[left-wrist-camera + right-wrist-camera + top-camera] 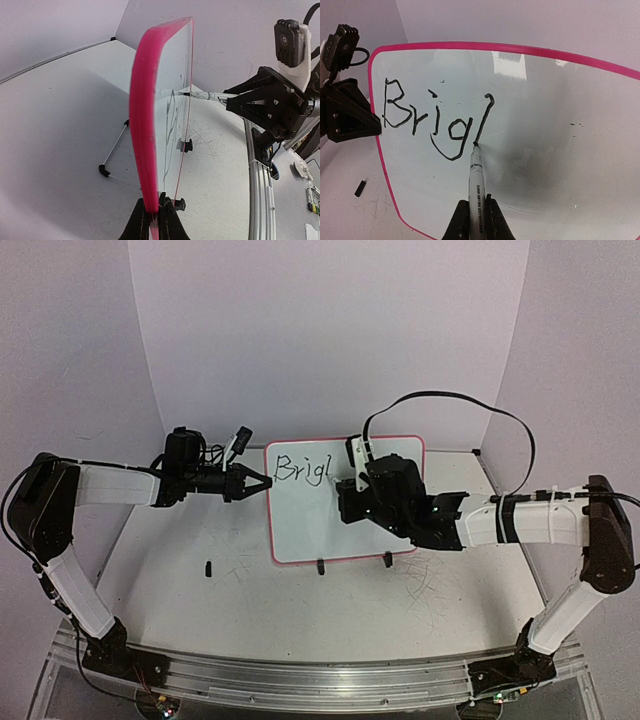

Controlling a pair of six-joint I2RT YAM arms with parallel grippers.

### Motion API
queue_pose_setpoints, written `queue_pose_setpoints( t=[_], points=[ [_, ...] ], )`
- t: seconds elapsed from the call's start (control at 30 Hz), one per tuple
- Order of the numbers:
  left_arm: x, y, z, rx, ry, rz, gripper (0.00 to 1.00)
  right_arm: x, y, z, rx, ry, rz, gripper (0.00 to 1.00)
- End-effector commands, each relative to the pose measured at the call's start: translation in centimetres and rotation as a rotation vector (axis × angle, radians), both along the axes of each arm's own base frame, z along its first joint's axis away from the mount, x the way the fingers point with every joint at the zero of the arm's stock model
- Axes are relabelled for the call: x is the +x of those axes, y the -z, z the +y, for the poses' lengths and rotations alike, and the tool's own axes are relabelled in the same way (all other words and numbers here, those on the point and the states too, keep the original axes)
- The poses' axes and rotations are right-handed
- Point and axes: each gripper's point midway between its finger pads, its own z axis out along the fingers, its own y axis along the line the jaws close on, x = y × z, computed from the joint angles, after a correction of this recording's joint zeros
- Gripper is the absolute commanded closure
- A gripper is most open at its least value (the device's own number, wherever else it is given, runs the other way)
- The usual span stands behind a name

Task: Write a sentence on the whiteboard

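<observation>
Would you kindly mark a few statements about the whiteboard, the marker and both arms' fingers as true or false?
1. The left fingers clamp the whiteboard by its edge. True.
2. The whiteboard is blank. False: the writing reads "Brig", followed by one tall stroke.
3. The right fingers hold a marker with its tip on the board. True.
4. The whiteboard lies flat on the table. False: it stands upright.

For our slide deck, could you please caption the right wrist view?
Right gripper holds a marker, tip on the whiteboard at the end of "Brigl"; left gripper clamps its edge.
</observation>
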Motion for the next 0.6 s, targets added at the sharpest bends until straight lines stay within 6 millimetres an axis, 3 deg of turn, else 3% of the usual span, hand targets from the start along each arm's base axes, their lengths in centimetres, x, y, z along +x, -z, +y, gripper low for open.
queue_pose_setpoints(
  t=[0.0,0.57],
  points=[
    [0.4,-3.2,0.3,-0.025,-0.017,-0.151,1.00,1.0,-2.6,0.3,0.047,0.036,-0.062,1.00],
    [0.4,-3.1,0.3,-0.024,-0.016,-0.152,1.00,2.5,-3.8,-1.4,0.066,0.118,-0.092,1.00]
  ],
)
